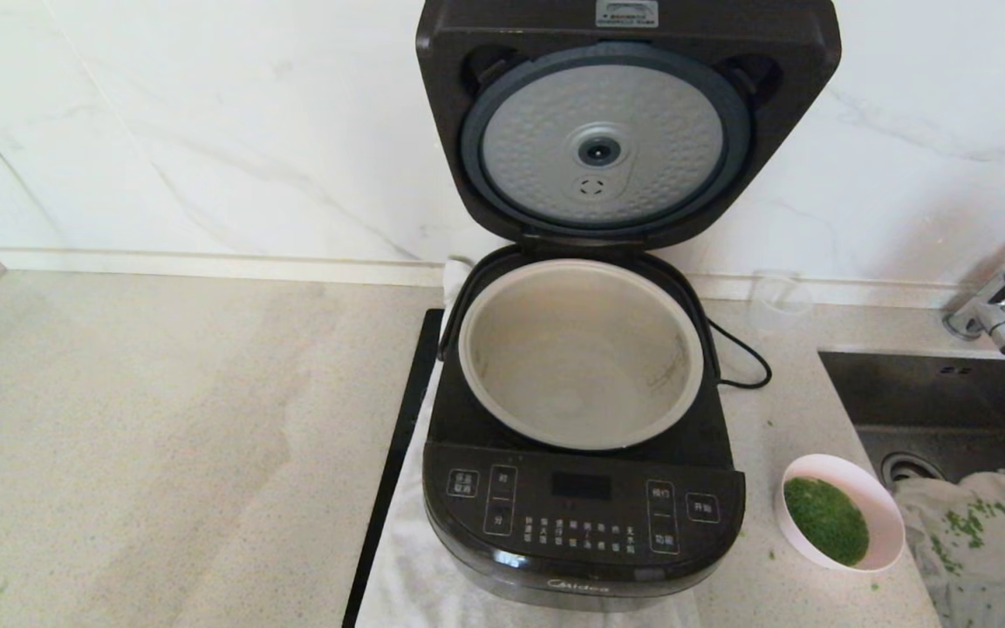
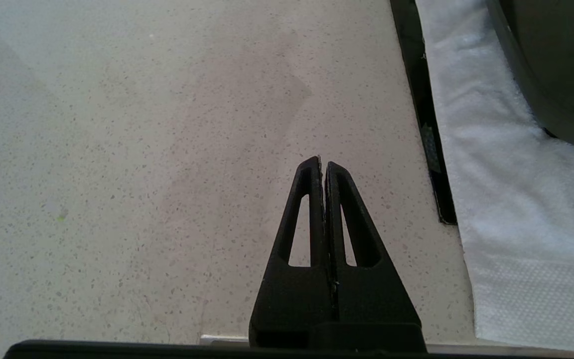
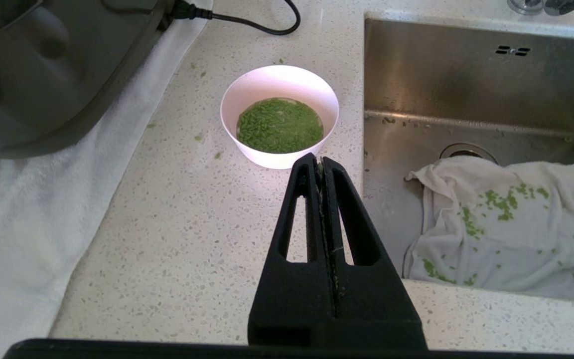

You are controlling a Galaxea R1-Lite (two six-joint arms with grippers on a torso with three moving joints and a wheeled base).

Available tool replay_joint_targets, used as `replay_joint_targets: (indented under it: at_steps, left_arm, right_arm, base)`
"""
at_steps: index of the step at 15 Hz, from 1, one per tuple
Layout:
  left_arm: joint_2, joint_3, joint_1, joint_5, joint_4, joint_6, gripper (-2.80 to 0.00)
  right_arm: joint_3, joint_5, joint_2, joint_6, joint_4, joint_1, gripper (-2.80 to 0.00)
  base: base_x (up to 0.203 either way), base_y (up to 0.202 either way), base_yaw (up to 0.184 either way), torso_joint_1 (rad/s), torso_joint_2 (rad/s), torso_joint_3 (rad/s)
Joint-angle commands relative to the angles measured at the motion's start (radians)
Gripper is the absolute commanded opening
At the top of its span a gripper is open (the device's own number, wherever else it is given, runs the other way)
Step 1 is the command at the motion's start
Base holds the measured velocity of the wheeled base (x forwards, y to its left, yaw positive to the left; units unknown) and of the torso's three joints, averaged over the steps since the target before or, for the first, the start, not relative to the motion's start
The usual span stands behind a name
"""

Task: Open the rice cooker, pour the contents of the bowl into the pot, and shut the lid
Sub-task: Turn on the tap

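Bowl [image 3: 279, 115] of green contents [image 3: 280, 124] near right of open rice cooker [image 1: 585, 488], right gripper [image 3: 321, 160] clenched empty just short of it: spread fingers, grip rim level, no spilling.

Rice cooker [image 1: 584, 488] open — full bowl [image 1: 843, 512] beside

Bowl [image 1: 843, 523] right of rice cooker [image 1: 584, 488], sink [image 1: 947, 392] beyond.

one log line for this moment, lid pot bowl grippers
lid: open | pot: empty | bowl: full, on counter | left gripper: shut, empty | right gripper: shut, near bowl
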Motion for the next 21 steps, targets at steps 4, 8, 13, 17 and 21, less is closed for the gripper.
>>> replay_joint_targets:
  at_steps: [4, 8, 13, 17, 21]
  left_arm:
    - [-0.001, 0.000, 0.001, 0.000, 0.000, 0.001, -2.80]
    - [-0.001, 0.000, -0.001, 0.001, 0.000, 0.001, -2.80]
    - [-0.001, 0.000, 0.000, 0.001, 0.000, 0.001, -2.80]
    - [-0.001, 0.000, 0.001, 0.001, 0.000, 0.001, -2.80]
    - [-0.001, 0.000, 0.000, 0.000, 0.000, 0.001, -2.80]
  right_arm:
    - [-0.002, -0.002, -0.002, -0.028, 0.006, 0.000, -2.80]
    - [-0.233, 0.008, 0.153, -0.029, 0.043, 0.001, -2.80]
    - [-0.439, -0.029, 0.562, -0.127, 0.039, -0.060, -2.80]
    - [-0.516, -0.254, 1.019, -0.159, -0.143, -0.107, -2.80]
    - [-0.561, -0.524, 1.440, -0.173, -0.568, -0.158, -2.80]
  base:
    - [0.000, 0.000, 0.000, 0.000, 0.00, 0.000]
    - [0.000, 0.000, 0.000, 0.000, 0.00, 0.000]
    - [0.000, 0.000, 0.000, 0.000, 0.00, 0.000]
    - [0.000, 0.000, 0.000, 0.000, 0.00, 0.000]
    - [0.000, 0.000, 0.000, 0.000, 0.00, 0.000]
